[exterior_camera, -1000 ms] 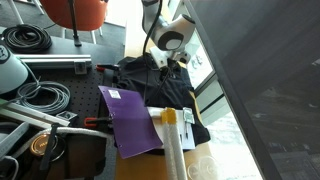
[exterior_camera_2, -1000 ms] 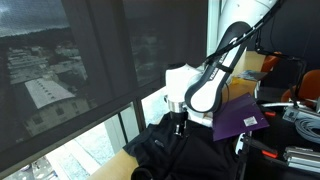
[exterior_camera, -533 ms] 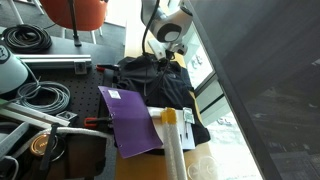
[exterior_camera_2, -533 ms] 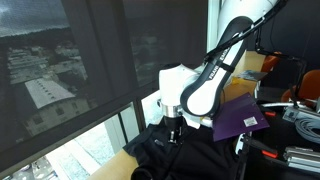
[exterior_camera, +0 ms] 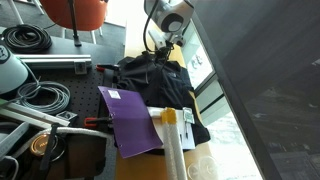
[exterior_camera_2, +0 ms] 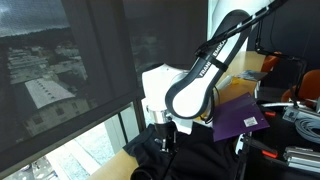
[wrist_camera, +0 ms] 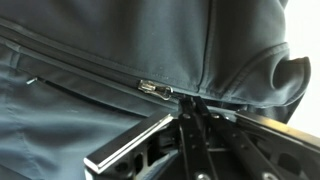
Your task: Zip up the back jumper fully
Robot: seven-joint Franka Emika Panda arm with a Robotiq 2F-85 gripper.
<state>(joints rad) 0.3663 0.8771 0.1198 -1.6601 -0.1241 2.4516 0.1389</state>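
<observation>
Noted wooden surface [exterior_camera: 130,168] set against the window, carrying the items below. Logged white arm [exterior_camera_2: 185,90], wrapped with a black cable, reaching down over that surface in both exterior views.

Found the jumper [exterior_camera: 160,82], black and crumpled, lying on the surface close to the window glass and directly under the arm. Confirmed same jumper [exterior_camera_2: 195,155] heaped below the wrist in an exterior view, and jumper [wrist_camera: 120,40] cloth filling nearly all of the wrist view.

Recorded purple folder [exterior_camera: 130,122] lying flat just beside the jumper, one long edge touching or overlapping the cloth. Marked black coiled cables [exterior_camera: 28,40] well apart from the jumper, beyond the folder.

Placed gripper [exterior_camera: 166,47] at the jumper's far end, pointing down at the cloth; matched by gripper [exterior_camera_2: 165,130] low against the heap.

In the wrist view, traced zip line running from upper left down to a small metal zip slider [wrist_camera: 153,89] lying flat on the cloth. Saw gripper [wrist_camera: 190,108] just beside that slider, jaws drawn narrow against a fold. Cannot tell whether cloth or slider tab sits pinched between them.
</observation>
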